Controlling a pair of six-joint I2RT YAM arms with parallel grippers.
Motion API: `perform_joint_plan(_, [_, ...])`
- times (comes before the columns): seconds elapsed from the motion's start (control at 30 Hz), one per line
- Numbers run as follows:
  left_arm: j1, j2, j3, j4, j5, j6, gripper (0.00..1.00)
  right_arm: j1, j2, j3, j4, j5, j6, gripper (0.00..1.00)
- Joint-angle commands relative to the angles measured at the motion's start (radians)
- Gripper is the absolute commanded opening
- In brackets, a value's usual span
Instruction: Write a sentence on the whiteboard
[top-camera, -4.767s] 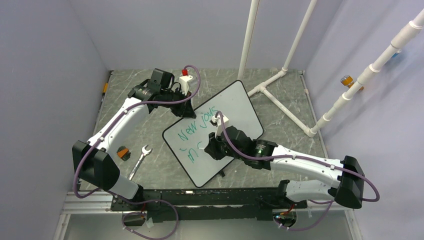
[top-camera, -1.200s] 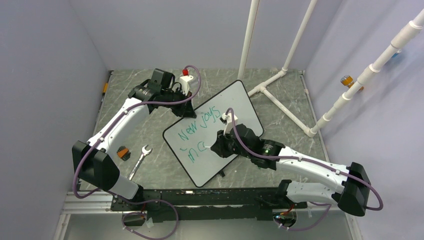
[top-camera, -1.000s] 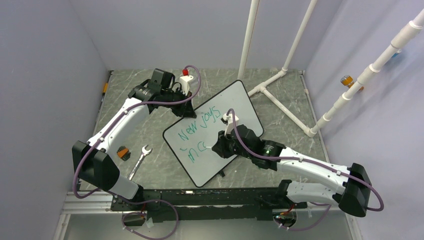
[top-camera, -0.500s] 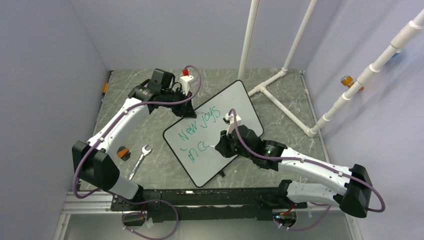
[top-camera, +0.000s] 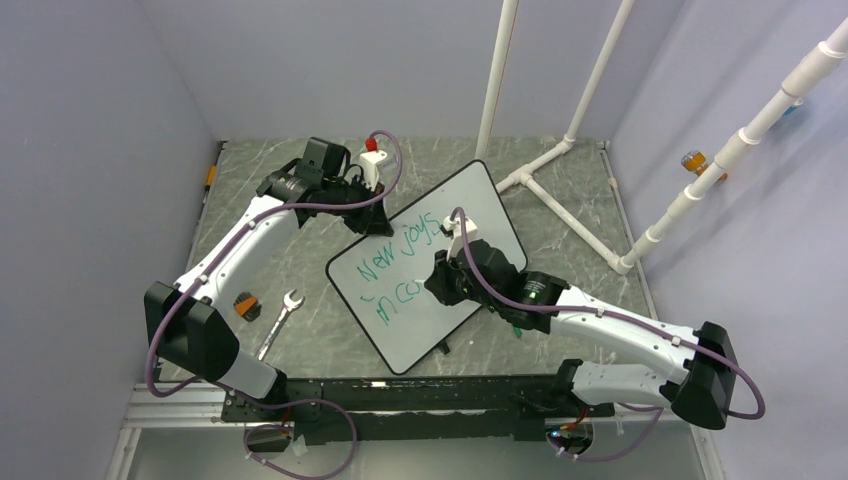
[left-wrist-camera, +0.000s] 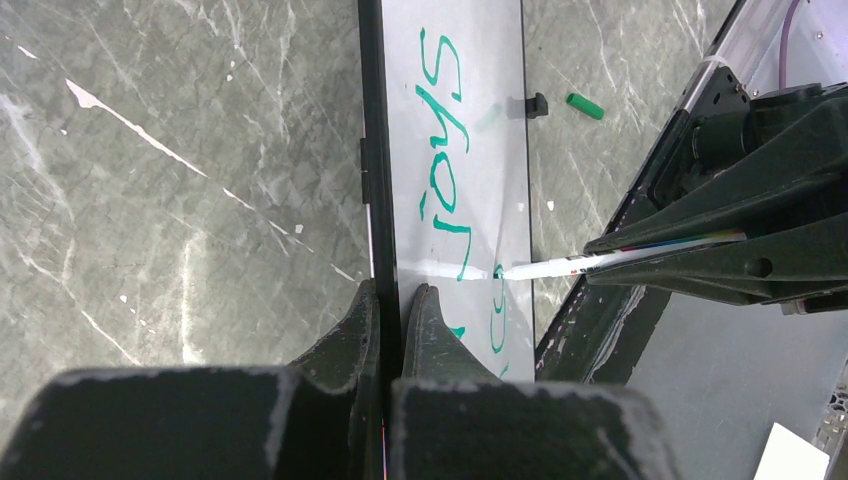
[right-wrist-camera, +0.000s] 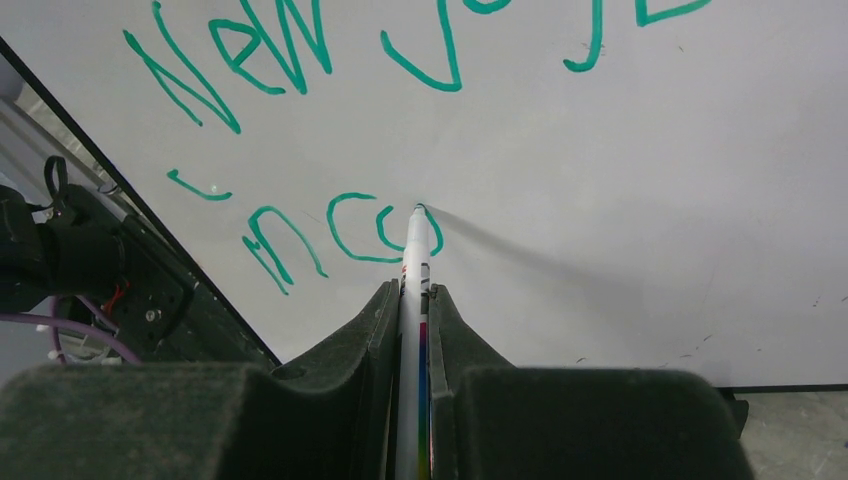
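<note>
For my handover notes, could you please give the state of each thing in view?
left tool, shut on whiteboard edge
right tool, shut on marker
whiteboard, clamped at one edge
marker, uncapped, tip touching whiteboard
sentence, unfinished: "New joys inco"
cap, off, lying beside whiteboard
wrench, lying loose

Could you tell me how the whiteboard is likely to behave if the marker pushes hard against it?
The whiteboard looks thin and flat, so probably stiff but light. On the smooth stone-pattern table it would likely slide or pivot, though the left end effector, shut on its rim, should restrain it.
</note>
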Motion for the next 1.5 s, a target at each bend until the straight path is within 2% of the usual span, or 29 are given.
perform_joint_plan(0.0, [-0.037, -0.006, -0.025, 0.003, -0.095, 0.136, 0.00, -0.005, 0.018, 0.047, 0.021, -0.001, -0.020, 0.00])
perform_joint_plan(0.97, [-0.038, -0.006, -0.024, 0.000, -0.098, 0.137, 0.00, -0.005, 0.026, 0.039, 0.029, -0.052, -0.009, 0.00])
perform_joint_plan(1.2, [-0.038, -0.013, -0.025, 0.001, -0.100, 0.138, 0.00, -0.005, -0.067, 0.054, -0.002, -0.023, 0.007, 0.00])
perform_joint_plan(1.47, [-0.039, -0.015, -0.025, 0.003, -0.093, 0.138, 0.00, -0.023, -0.219, -0.017, -0.013, 0.050, 0.062, 0.00])
